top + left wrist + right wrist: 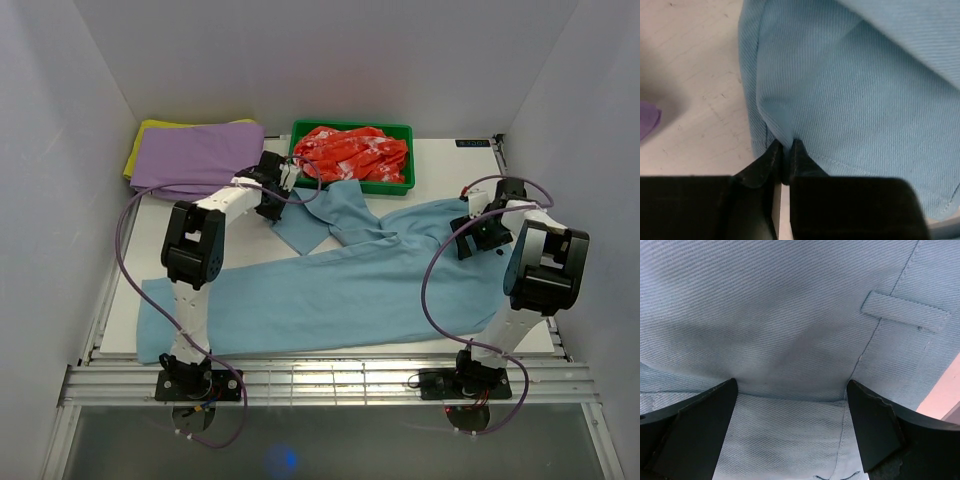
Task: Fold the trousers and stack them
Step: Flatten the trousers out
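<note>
1. Trousers (340, 290) are spread across most of the table (440, 165). One leg runs along the near side, L to R. The other leg bends up toward the back, its end just in front of the green tray (400, 186). Waist is at the R side.
2. L gripper (272, 208) is at the end of the bent-up leg. Wrist view: jaws clenched on a fold at the cloth's edge (784, 150), table showing just beside it.
3. R gripper (468, 238) is over the waist. Wrist view: fingers (700, 415) spread wide, released, with cloth filling the gap and nothing pinched. Belt loop (905, 312) is just ahead, with a seam running down from it.
4. Around: purple garment (195, 158) folded at back L on a yellow cloth (138, 150), close behind the L gripper. Purple corner also shows in the L wrist view (647, 120). Red-and-white cloth (350, 152) is heaped in the tray.
5. In the way: tray front touches or nearly touches the raised leg. Purple cables loop off both arms; the R one (432, 290) hangs over the trousers.
6. Writing: small dark label (474, 143) at back R of the table, too small to read.
7. Edges/room: near leg's end reaches the L table edge, its lower hem close to the front edge. Bare table between purple garment and near leg, also R of the tray. Walls close on L, R and back.
</note>
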Controlling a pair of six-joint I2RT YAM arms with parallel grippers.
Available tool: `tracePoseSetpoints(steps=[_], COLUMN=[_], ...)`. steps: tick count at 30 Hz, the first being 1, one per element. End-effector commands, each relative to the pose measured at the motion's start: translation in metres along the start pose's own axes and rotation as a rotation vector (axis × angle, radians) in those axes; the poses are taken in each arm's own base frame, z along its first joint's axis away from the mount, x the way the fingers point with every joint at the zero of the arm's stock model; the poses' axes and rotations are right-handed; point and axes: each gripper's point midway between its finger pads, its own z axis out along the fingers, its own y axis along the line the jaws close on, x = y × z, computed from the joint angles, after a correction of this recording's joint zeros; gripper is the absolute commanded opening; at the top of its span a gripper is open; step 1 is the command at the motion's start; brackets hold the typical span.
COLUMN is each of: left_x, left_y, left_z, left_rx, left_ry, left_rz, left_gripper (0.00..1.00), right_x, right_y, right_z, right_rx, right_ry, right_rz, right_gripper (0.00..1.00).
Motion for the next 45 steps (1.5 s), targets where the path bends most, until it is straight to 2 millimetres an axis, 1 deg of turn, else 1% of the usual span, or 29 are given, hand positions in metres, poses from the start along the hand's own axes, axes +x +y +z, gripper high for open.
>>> tracePoseSetpoints(steps=[1, 3, 4, 5, 6, 7, 8, 9, 10, 11, 13, 14, 15, 16, 22, 24, 26, 27, 28, 33, 35, 36, 38, 39, 41, 42, 43, 44, 45], left_x=[0.046, 0.047, 0.055, 0.047, 0.047, 0.052, 0.055, 0.049, 0.053, 0.052, 0.056, 0.062, 0.062, 0.067, 0.082, 0.088, 0.091, 0.093, 0.092, 0.111, 0.113, 0.117, 0.121, 0.129, 0.132, 0.131, 0.133, 0.13, 0.122], left_y=[0.02, 0.032, 0.048, 0.059, 0.069, 0.089, 0.098, 0.109, 0.127, 0.137, 0.158, 0.174, 0.181, 0.194, 0.233, 0.236, 0.249, 0.245, 0.253, 0.261, 0.266, 0.269, 0.273, 0.277, 0.281, 0.285, 0.287, 0.291, 0.293], left_z=[0.011, -0.001, -0.007, -0.026, -0.036, -0.047, -0.057, -0.08, -0.092, -0.111, -0.13, -0.139, -0.152, -0.159, -0.191, -0.195, -0.204, -0.205, -0.212, -0.203, -0.195, -0.187, -0.175, -0.165, -0.153, -0.149, -0.14, -0.137, -0.138], left_rx=[-0.047, -0.05, -0.062, -0.08, -0.093, -0.115, -0.126, -0.143, -0.168, -0.191, -0.225, -0.248, -0.265, -0.281, -0.314, -0.303, -0.317, -0.279, -0.291, -0.255, -0.268, -0.266, -0.275, -0.278, -0.279, -0.291, -0.291, -0.3, -0.29], left_ry=[0.149, 0.132, 0.135, 0.095, 0.082, 0.07, 0.06, 0.013, -0.001, -0.026, -0.045, -0.048, -0.057, -0.058, -0.031, -0.006, 0.011, 0.014, 0.012, 0.075, 0.075, 0.089, 0.101, 0.137, 0.148, 0.146, 0.15, 0.133, 0.093], left_rz=[-0.035, -0.065, -0.095, -0.094, -0.1, -0.126, -0.134, -0.119, -0.136, -0.107, -0.102, -0.11, -0.069, -0.075, 0.057, 0.101, 0.152, 0.169, 0.171, 0.167, 0.154, 0.139, 0.12, 0.099, 0.074, 0.046, 0.024, 0.005, -0.034], left_gripper=[0.12, 0.0, 0.0, 0.0, 0.0, 0.0, 0.0, 0.0, 0.0, 0.0, 0.0, 0.0, 0.0, 0.0, 0.0, 0.0, 0.0, 0.0, 0.0, 0.0, 0.0, 0.0, 0.0, 0.0, 0.0, 0.03, 0.12, 0.24, 0.45], right_x=[0.031, 0.04, 0.045, 0.049, 0.05, 0.054, 0.057, 0.058, 0.059, 0.062, 0.064, 0.066, 0.066, 0.067, 0.067, 0.067, 0.068, 0.068, 0.069, 0.067, 0.065, 0.064, 0.056, 0.054, 0.049, 0.05, 0.049, 0.044, 0.046], right_y=[-0.01, -0.017, -0.017, -0.02, -0.021, -0.022, -0.024, -0.024, -0.025, -0.025, -0.025, -0.026, -0.026, -0.027, -0.036, -0.04, -0.043, -0.045, -0.046, -0.045, -0.036, -0.035, -0.023, -0.022, -0.018, -0.017, -0.015, -0.015, -0.012], right_z=[0.016, 0.015, 0.015, 0.014, 0.013, 0.012, 0.011, 0.01, 0.009, 0.009, 0.008, 0.007, 0.006, 0.006, 0.002, -0.001, -0.002, -0.002, -0.003, -0.004, -0.004, -0.007, -0.01, -0.012, -0.016, -0.018, -0.019, -0.023, -0.026], right_rx=[0.064, 0.092, 0.093, 0.101, 0.103, 0.104, 0.108, 0.11, 0.111, 0.111, 0.113, 0.114, 0.115, 0.116, 0.137, 0.146, 0.153, 0.155, 0.156, 0.142, 0.098, 0.095, 0.036, 0.03, 0.018, 0.012, 0.002, -0.001, -0.015], right_ry=[0.108, 0.143, 0.153, 0.162, 0.165, 0.173, 0.178, 0.178, 0.18, 0.184, 0.185, 0.188, 0.187, 0.188, 0.183, 0.181, 0.18, 0.179, 0.18, 0.167, 0.149, 0.145, 0.097, 0.087, 0.063, 0.063, 0.058, 0.047, 0.054], right_rz=[-0.026, -0.033, -0.034, -0.029, -0.037, -0.037, -0.034, -0.036, -0.041, -0.044, -0.042, -0.042, -0.044, -0.044, -0.038, -0.037, -0.03, -0.031, -0.028, -0.025, -0.025, -0.028, -0.036, -0.04, -0.049, -0.048, -0.05, -0.063, -0.06], right_gripper=[0.95, 0.95, 0.94, 0.95, 0.95, 0.95, 0.94, 0.94, 0.95, 0.94, 0.95, 0.95, 0.95, 0.95, 0.95, 0.95, 0.95, 0.95, 0.95, 0.95, 0.95, 0.96, 0.97, 0.98, 0.99, 0.97, 0.96, 0.9, 0.9])
